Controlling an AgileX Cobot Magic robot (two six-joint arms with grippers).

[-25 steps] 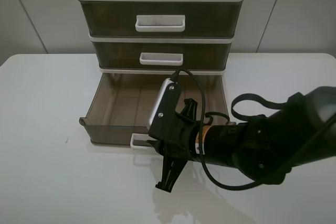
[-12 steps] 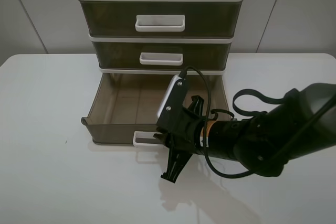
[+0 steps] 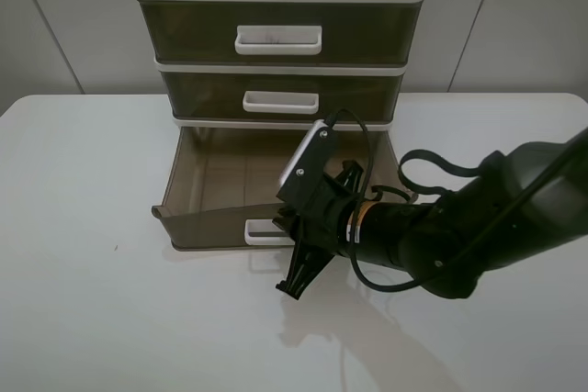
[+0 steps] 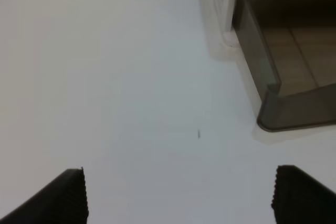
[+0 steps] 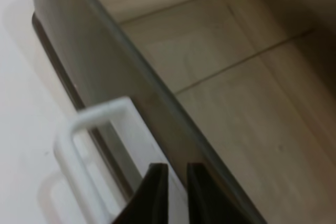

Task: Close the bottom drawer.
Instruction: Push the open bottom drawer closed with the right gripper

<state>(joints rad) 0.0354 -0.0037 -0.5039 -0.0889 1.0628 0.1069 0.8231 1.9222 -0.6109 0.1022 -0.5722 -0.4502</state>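
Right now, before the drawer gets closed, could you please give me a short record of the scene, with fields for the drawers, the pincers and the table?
bottom drawer: partly pulled out, nothing visible inside
handle: white loop on the drawer's front
two upper drawers: both shut
right pincer: shut, tips at the drawer's front beside the handle; contact unclear
left pincer: open, holds nothing, over the table, apart from the drawer's corner
task state: not yet done
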